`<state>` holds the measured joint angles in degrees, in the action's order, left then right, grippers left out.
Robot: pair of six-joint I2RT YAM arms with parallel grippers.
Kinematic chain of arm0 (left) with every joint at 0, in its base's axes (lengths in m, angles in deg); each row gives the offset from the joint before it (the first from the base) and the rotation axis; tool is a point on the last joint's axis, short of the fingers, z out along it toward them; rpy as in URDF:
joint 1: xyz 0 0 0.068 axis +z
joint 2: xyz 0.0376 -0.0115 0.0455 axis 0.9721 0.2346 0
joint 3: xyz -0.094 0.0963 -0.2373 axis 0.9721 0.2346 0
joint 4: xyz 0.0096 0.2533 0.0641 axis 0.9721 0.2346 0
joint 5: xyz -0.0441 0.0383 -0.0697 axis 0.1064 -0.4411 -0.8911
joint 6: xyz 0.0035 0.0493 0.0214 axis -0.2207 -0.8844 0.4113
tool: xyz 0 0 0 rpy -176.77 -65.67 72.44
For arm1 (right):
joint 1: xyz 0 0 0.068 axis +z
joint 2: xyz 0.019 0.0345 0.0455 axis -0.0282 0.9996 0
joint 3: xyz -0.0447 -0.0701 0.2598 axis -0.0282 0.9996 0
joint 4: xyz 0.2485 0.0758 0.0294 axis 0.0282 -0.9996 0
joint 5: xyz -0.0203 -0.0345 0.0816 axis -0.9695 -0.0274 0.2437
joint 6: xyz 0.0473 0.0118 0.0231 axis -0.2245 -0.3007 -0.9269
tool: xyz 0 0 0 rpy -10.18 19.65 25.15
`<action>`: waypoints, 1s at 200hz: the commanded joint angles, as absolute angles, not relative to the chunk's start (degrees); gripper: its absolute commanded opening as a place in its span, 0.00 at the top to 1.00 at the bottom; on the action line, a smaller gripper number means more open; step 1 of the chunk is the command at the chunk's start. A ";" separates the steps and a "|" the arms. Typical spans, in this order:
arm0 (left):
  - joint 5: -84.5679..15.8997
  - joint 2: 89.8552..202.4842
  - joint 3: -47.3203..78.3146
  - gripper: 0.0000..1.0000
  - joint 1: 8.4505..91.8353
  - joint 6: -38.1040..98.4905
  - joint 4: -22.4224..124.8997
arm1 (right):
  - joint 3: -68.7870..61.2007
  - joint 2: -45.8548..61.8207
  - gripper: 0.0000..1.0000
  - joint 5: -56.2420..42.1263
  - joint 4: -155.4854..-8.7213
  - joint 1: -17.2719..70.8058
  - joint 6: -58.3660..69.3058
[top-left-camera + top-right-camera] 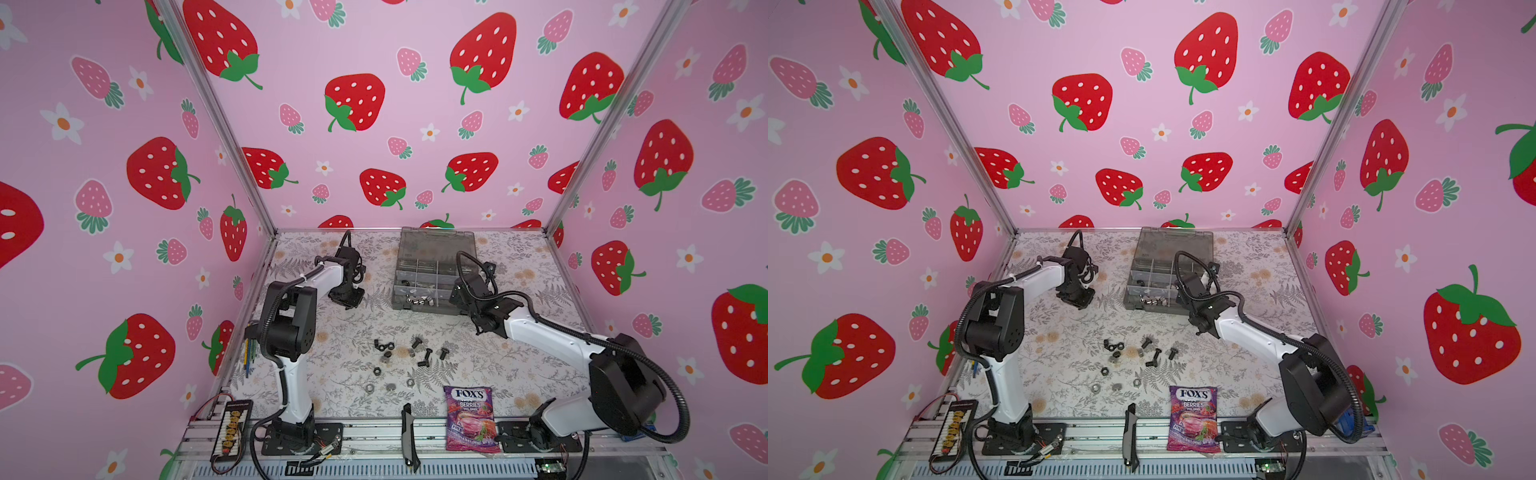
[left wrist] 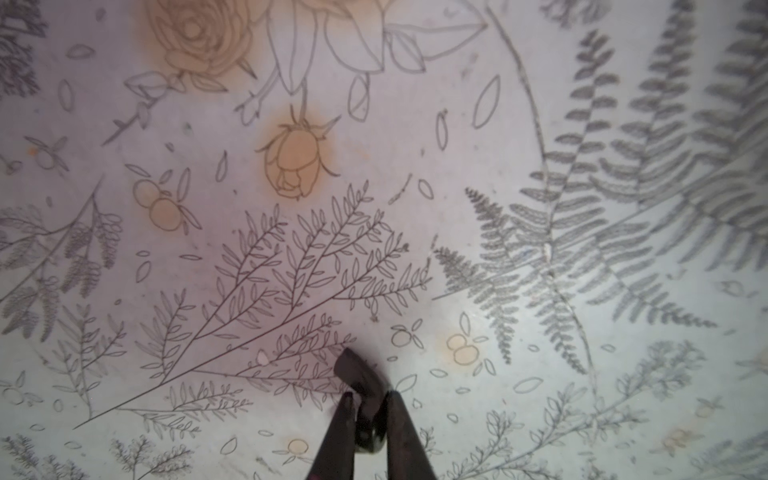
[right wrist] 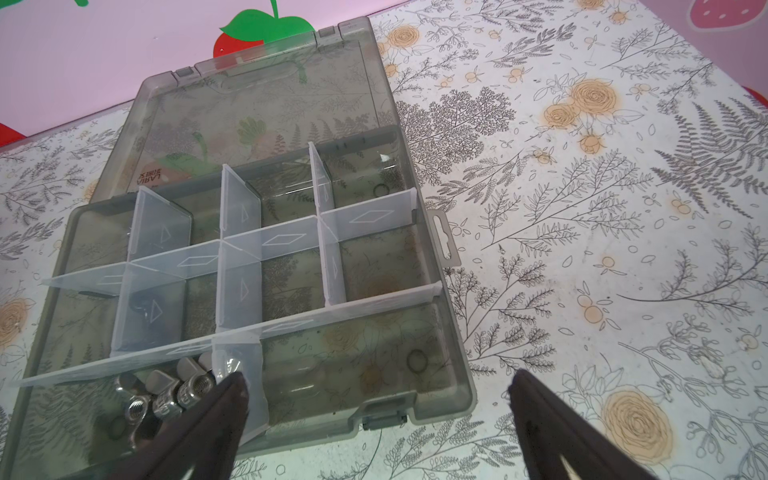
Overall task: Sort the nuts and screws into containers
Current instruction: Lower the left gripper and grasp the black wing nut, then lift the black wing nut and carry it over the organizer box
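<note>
Fastener (image 2: 355,372), blk, pinched betw. left tool (image 2: 370,395) tips — sticks out beyond.

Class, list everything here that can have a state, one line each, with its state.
organiser box, lid open flat.
left gripper, shut on small dark part.
right gripper, open, empty.
screws, loose on table.
silver nuts, sorted in the box.
</note>
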<state>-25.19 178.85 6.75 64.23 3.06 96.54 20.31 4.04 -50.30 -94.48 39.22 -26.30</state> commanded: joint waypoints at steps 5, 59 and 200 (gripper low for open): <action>-26.58 179.63 7.17 1.00 64.57 2.25 99.79 | 19.14 4.47 0.00 -51.15 -94.71 38.94 -27.42; -30.58 174.72 9.40 1.00 64.44 4.06 97.38 | 19.59 3.94 0.00 -51.48 -94.56 38.92 -27.44; -32.46 176.30 -6.18 1.00 50.30 30.64 82.92 | 22.28 1.19 0.00 -53.09 -95.52 38.94 -28.99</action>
<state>-32.86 173.02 -0.75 52.09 22.73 86.75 20.84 3.47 -51.13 -94.53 39.22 -27.20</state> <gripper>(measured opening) 0.092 0.993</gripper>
